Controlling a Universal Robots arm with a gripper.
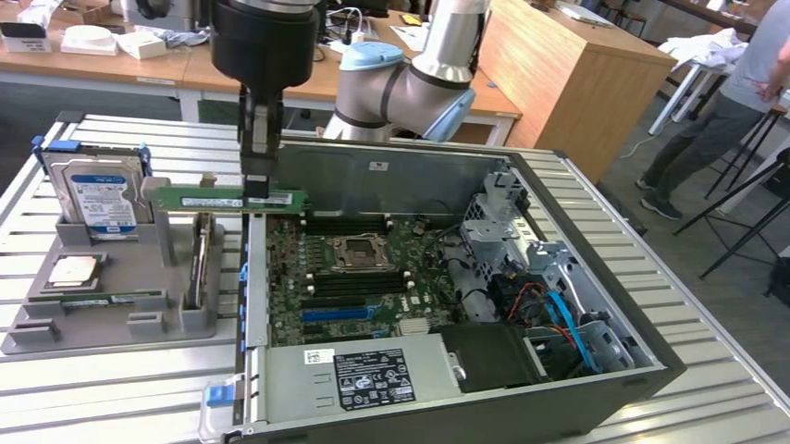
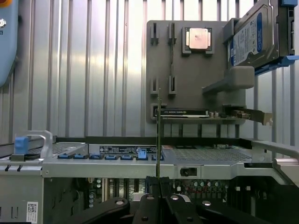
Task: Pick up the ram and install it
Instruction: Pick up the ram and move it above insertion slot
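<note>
The ram point(image 1: 222, 199) is a long green stick with a pale label. It hangs level in the air over the gap between the grey parts holder point(image 1: 111, 319) and the open computer case point(image 1: 593, 407). My gripper point(image 1: 257, 188) points straight down and is shut on the stick between its middle and the end nearest the case. In the wrist view the ram point(image 2: 159, 135) shows edge-on as a thin line rising from my gripper point(image 2: 159, 181). Inside the case lies the motherboard point(image 1: 309, 277), with its dark memory slots point(image 1: 358, 280) beside the processor socket point(image 1: 358, 252).
The holder carries a blue-labelled hard drive point(image 1: 99, 199), a square silver processor chip point(image 1: 74, 270) and an upright card point(image 1: 198, 259). A power supply point(image 1: 370, 370) fills the case's near end, with drive cages and cables point(image 1: 543, 287) on the exterior view's right. A person point(image 1: 728, 111) stands far right.
</note>
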